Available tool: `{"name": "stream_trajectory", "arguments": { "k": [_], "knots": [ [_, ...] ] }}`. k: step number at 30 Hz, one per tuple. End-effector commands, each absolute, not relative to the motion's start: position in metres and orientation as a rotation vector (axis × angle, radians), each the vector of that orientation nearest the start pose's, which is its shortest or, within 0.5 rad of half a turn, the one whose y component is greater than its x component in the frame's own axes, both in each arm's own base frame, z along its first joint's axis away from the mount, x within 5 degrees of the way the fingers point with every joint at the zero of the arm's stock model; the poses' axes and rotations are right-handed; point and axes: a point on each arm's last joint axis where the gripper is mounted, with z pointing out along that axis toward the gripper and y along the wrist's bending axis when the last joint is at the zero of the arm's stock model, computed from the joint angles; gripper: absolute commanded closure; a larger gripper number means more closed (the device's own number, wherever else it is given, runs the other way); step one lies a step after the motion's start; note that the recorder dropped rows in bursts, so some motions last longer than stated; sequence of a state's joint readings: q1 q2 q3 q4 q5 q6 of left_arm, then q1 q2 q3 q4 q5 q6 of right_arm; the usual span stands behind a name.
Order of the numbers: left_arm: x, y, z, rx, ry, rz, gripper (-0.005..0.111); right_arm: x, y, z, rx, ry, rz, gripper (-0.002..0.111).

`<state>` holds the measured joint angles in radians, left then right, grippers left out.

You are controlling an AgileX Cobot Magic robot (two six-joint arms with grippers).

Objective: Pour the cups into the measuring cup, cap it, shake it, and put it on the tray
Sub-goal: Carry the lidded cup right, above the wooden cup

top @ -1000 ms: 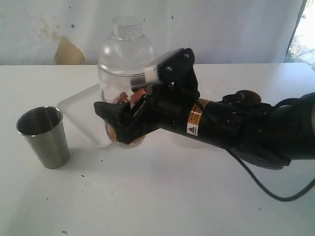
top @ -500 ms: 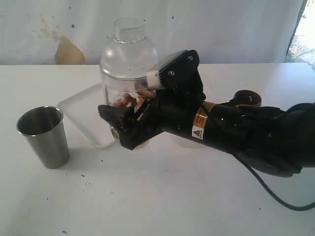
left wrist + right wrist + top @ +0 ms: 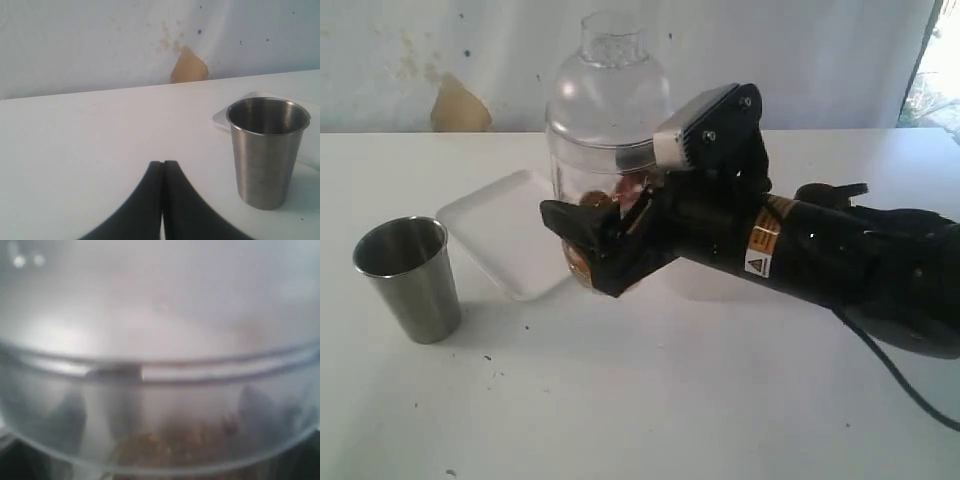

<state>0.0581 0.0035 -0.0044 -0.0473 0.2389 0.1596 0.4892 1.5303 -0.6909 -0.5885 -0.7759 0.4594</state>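
Exterior view: right gripper [image 3: 588, 222] clasped the capped measuring cup [image 3: 605, 130] low on its wall, long axis upright, tray [image 3: 505, 240] lying just beside at its 9 o'clock; left gripper [image 3: 162, 166] pinched closed, idle.

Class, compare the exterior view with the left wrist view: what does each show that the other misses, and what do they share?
Exterior only: the right gripper clasping the lidded measuring cup. Left wrist only: the left gripper, shut and empty. Both: the steel tumbler standing upright near the white tray.
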Motion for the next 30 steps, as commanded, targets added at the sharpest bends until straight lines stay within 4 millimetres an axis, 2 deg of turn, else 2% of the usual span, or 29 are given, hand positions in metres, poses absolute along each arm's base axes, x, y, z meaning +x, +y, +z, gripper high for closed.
{"name": "stream_trajectory", "arguments": {
  "k": [1, 3, 4, 6, 13, 23, 30],
  "knots": [
    [0.055, 0.002, 0.192, 0.056, 1.717, 0.116, 0.107, 0.266, 0.158, 0.258, -0.506, 1.551, 0.63, 0.108],
    [0.055, 0.002, 0.192, 0.056, 1.717, 0.116, 0.107, 0.259, 0.156, 0.26, -0.634, 1.489, 0.621, 0.108],
    [0.055, 0.002, 0.192, 0.056, 1.717, 0.116, 0.107, 0.257, 0.155, 0.263, -0.644, 1.479, 0.617, 0.108],
    [0.055, 0.002, 0.192, 0.056, 1.717, 0.116, 0.107, 0.259, 0.147, 0.266, -0.606, 1.504, 0.575, 0.108],
    [0.055, 0.002, 0.192, 0.056, 1.717, 0.116, 0.107, 0.273, 0.096, 0.278, -0.481, 1.53, 0.381, 0.108],
    [0.055, 0.002, 0.192, 0.056, 1.717, 0.116, 0.107, 0.294, 0.019, 0.276, -0.359, 1.571, 0.075, 0.108],
    [0.055, 0.002, 0.192, 0.056, 1.717, 0.116, 0.107, 0.308, -0.012, 0.26, -0.343, 1.63, -0.05, 0.108]
  ]
}}
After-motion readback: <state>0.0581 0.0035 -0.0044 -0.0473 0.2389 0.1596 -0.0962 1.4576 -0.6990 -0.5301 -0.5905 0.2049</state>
